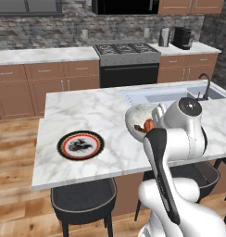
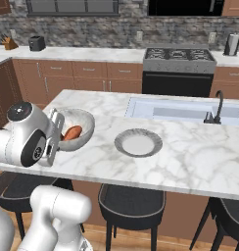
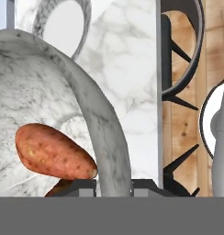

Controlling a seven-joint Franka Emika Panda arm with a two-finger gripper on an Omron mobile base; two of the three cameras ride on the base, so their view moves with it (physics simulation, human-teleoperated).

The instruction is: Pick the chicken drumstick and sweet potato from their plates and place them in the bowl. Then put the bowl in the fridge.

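Hand view — gripper (image 3: 114,186) pinches the bowl (image 3: 104,128) rim, sweet potato (image 3: 52,151) inside.

Bare marble tabletop (image 2: 190,157) between bowl (image 2: 87,122) and grey plate (image 2: 138,143); sink (image 2: 175,110) and faucet (image 2: 217,105) behind; stools (image 2: 131,206) under the near edge.
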